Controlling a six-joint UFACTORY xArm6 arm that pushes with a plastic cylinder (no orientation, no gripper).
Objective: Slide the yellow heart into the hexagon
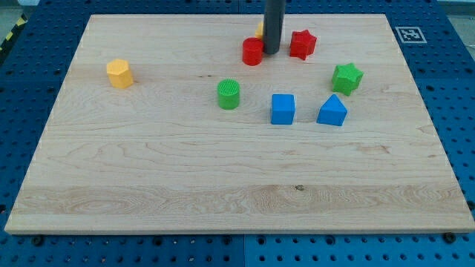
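wooden board (223, 193) | blue pegboard (460, 104) around | my tip (272, 52) beside red cylinder (252, 52)

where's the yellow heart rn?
Near the view's top centre: the yellow heart is mostly hidden behind the rod, only a sliver showing left of it, just above the red cylinder. My tip sits beside that cylinder.
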